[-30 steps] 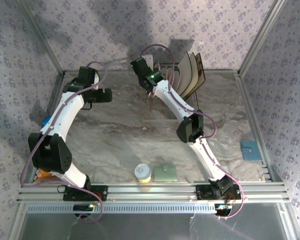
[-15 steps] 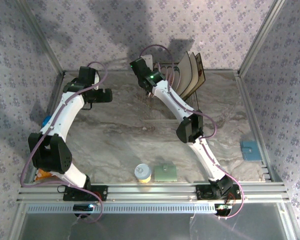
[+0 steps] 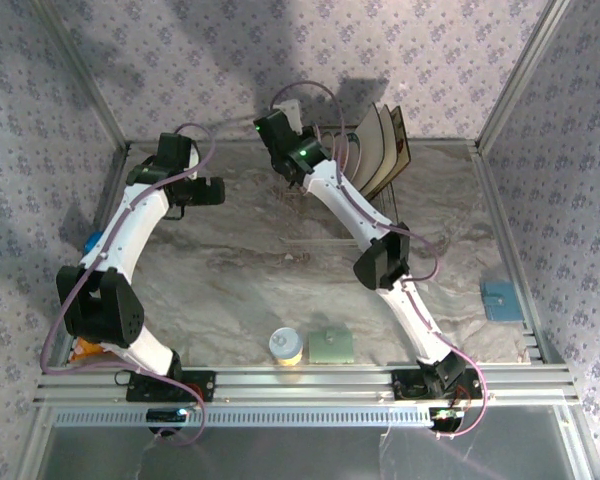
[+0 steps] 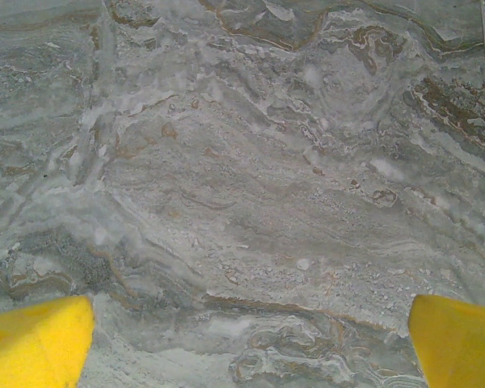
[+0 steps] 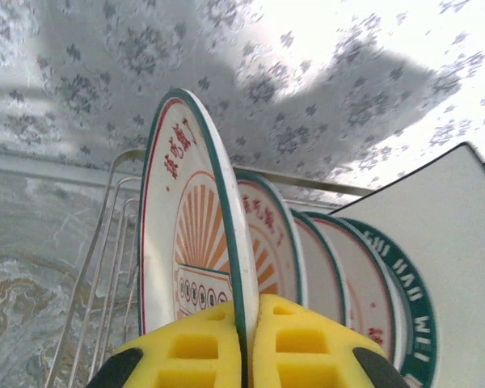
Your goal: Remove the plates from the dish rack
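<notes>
Plate (image 5: 196, 234) rises upright on edge out of the rack (image 5: 331, 187), rim pinched by the right tool (image 5: 246, 335); left tool (image 4: 246, 343) gapes above the counter (image 4: 242, 162).

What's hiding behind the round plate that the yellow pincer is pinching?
Behind the held round white plate, more teal-rimmed round plates stand in the silver wire dish rack, then a square cream plate. The yellow fingers of the right pincer cover the round ones' bottoms.

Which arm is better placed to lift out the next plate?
Right. The right pincer grips the rim of the outermost round plate at the dish rack; the left pincer hangs open over the table.
</notes>
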Controlling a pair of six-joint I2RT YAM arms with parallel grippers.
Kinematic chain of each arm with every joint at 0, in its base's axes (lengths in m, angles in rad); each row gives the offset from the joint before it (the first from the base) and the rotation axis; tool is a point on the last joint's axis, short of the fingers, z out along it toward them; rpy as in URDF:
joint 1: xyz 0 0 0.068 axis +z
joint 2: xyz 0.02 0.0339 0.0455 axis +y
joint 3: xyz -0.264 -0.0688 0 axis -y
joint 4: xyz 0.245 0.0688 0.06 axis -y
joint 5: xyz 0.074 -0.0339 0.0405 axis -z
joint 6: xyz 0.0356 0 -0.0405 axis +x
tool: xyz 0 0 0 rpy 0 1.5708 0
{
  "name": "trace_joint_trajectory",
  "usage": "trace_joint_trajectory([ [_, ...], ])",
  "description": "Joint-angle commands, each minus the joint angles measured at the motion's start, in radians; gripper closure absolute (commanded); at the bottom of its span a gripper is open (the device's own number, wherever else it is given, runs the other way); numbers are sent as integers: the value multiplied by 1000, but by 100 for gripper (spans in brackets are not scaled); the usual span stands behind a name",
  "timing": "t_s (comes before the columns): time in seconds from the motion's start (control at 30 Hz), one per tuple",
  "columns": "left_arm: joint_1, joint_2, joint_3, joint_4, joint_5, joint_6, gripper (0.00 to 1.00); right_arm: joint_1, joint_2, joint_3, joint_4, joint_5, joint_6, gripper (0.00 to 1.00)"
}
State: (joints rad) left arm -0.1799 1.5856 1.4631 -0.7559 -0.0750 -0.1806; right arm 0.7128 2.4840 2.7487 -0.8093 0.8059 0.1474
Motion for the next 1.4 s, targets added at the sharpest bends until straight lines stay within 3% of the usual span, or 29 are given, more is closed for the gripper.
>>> trace_joint_trajectory([
  [0.0, -9, -36, 32, -10, 1, 13, 1, 20, -95, 53, 65, 72, -46, 100],
  [0.33, -12, -48, 32, -13, -2, 12, 1, 34, -169, 58, 36, 123, -63, 100],
  [0.53, -19, -51, 30, -17, -14, 12, 1, 30, -183, 57, -19, 71, -6, 100],
  [0.6, -18, -52, 30, -19, -15, 12, 1, 14, -200, 55, -64, -37, 55, 100],
  [0.73, -18, -46, 38, -23, -21, 12, 1, -57, -288, -71, -51, -403, 157, 100],
  [0.97, -18, -23, 68, -49, -57, 19, 1, -219, -634, -785, 472, -934, 317, 100],
  [1.13, -19, -9, 92, -63, -51, 23, 1, -334, -732, -1163, 905, -1299, 526, 100],
  [1.23, -20, 2, 102, -69, -51, 24, 1, -342, -724, -1250, 1036, -1389, 580, 100],
  [1.37, -20, 22, 120, -90, -72, 27, 1, -349, -705, -1303, 1100, -1405, 624, 100],
])
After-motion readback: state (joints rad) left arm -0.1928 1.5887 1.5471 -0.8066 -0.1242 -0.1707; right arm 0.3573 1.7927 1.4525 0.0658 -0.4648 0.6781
